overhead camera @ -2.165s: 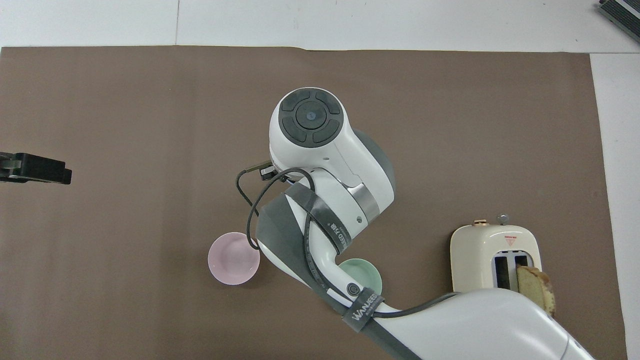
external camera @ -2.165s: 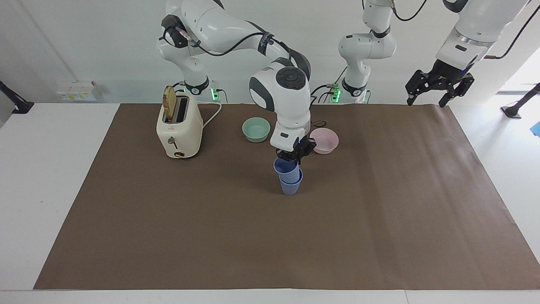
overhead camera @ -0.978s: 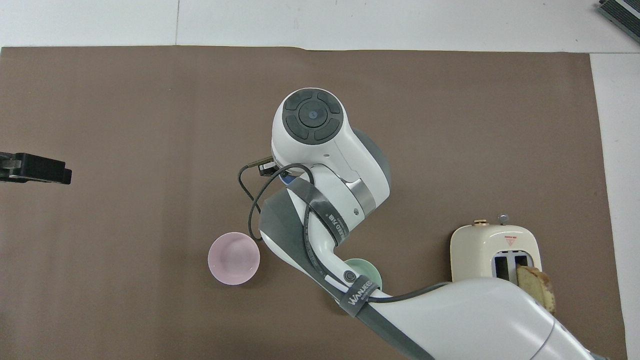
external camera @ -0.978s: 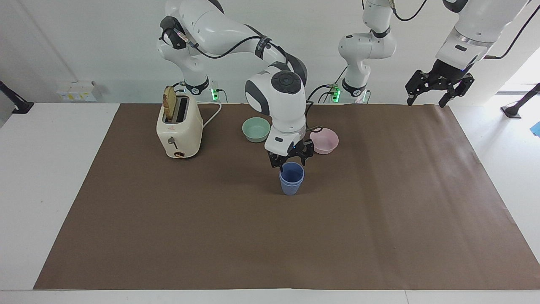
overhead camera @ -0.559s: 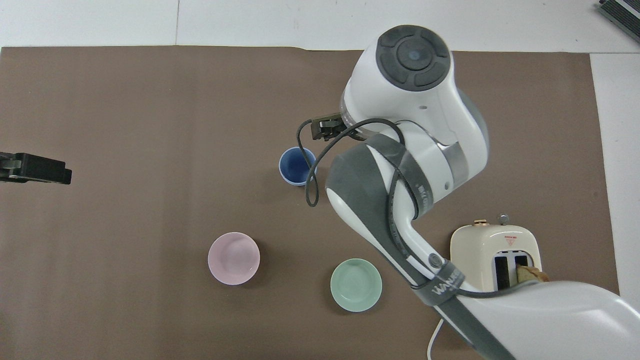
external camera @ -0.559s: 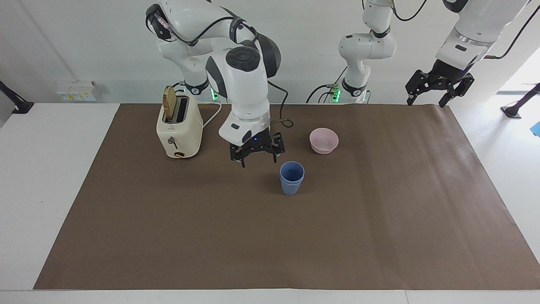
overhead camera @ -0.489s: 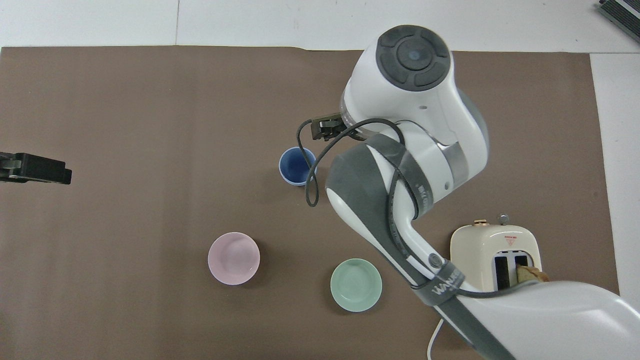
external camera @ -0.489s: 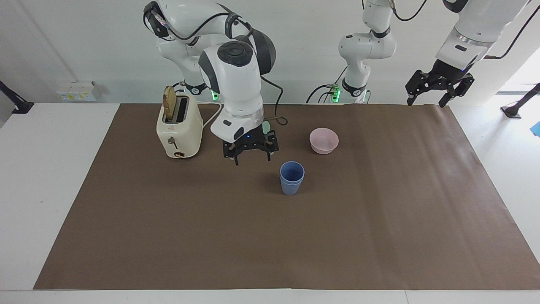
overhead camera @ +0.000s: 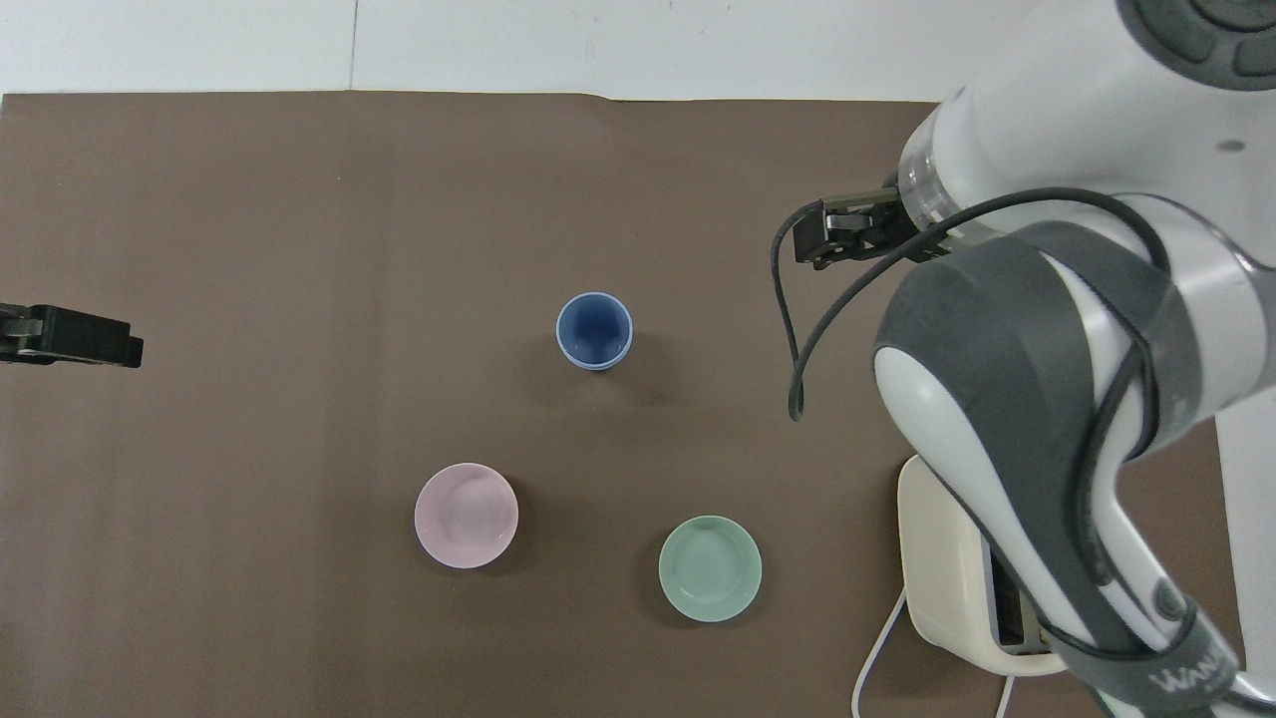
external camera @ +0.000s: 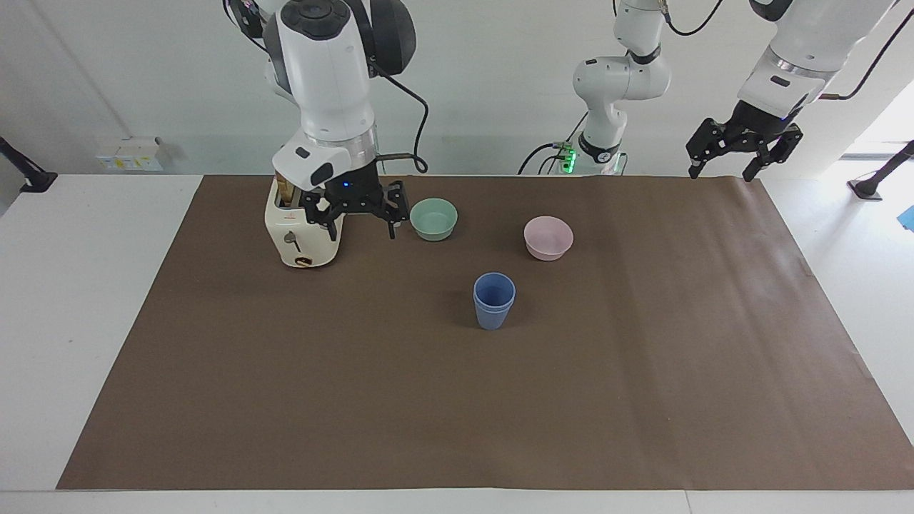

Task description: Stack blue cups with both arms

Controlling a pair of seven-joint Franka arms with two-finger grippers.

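The right arm's point(overhead camera: 1047, 419) strap is reading "WAN"; the right gripper point(external camera: 355, 214), jaws wide and empty, has withdrawn from the blue cups point(external camera: 493, 300), nested mid-mat, toward the toaster point(external camera: 303, 232); the left gripper point(external camera: 742, 146) is waiting, jaws wide.

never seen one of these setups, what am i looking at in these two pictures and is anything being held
Two white jointed robot arms work at a table covered by a brown mat. One picture looks across the table at the robots; the other looks steeply down from above their end. On the mat stand two small matte blue plastic cups, one nested inside the other, a pale green bowl, a pink bowl and a cream toaster. The right gripper hangs open and empty in the air between the toaster and the green bowl. The left gripper waits, open and empty, over the mat's side at its own end. Nothing is held.
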